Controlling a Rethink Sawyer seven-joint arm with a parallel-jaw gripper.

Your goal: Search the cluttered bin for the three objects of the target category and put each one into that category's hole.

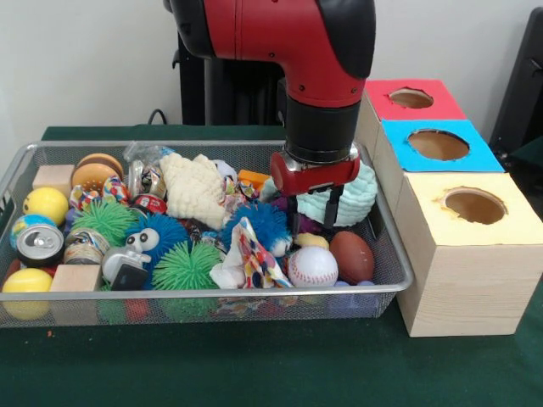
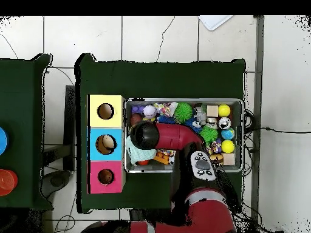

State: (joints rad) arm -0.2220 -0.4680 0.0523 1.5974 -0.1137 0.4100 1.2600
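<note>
Bin fills the left and middle of the front frame on the green tabletop, packed with clutter. Arm drops in from the top centre, jaws spread open with nothing between them, hanging over the bin's right part just in front of a mint plush. Three boxes line the right side, and the red-topped one with the hole sits upper right, farthest back. Baseball lies lower down near the bin's front rim, a brown football touching it. Can pick out several small toys for sure.
</note>
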